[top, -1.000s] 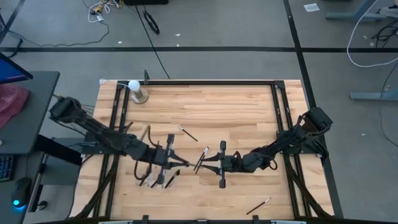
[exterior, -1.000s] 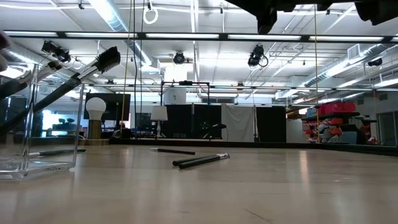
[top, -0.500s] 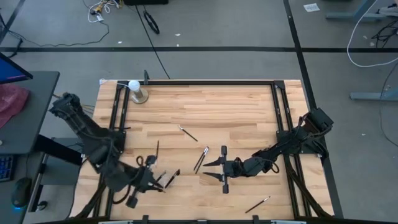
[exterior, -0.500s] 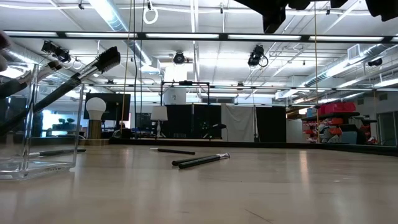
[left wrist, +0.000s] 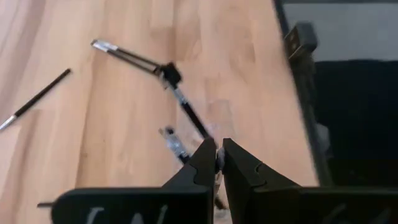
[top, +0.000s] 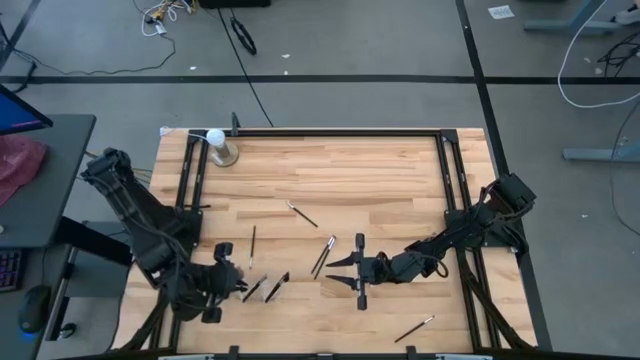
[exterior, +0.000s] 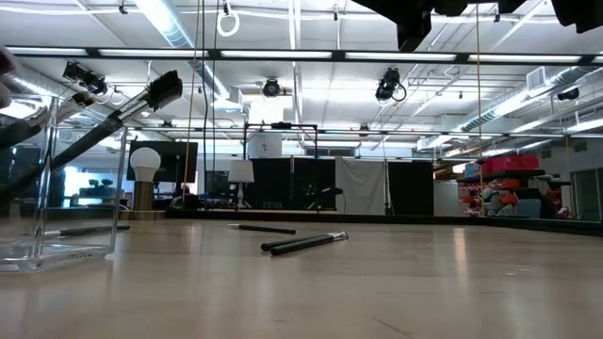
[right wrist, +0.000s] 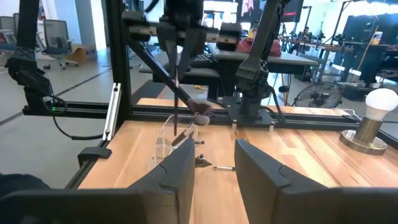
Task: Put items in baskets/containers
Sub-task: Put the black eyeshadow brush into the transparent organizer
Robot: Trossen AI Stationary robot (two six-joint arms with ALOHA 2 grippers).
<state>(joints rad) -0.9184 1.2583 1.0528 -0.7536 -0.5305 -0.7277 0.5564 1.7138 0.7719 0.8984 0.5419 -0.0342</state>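
Left gripper (top: pixel 243 283), jaws closed on a thin brush, hangs near the counter's (top: pixel 380 180) front-left edge beside the organizer (exterior: pixel 57 188); right gripper (top: pixel 335 272), jaws parted and empty, sits mid-counter by loose brushes (top: pixel 322 256).

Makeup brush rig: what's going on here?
Two arms are sorting makeup brushes into the clear organizer at the table's front left. The left claw is shut beside it, holding a thin brush. The right claw hovers open near a loose brush pair. Other brushes lie scattered.
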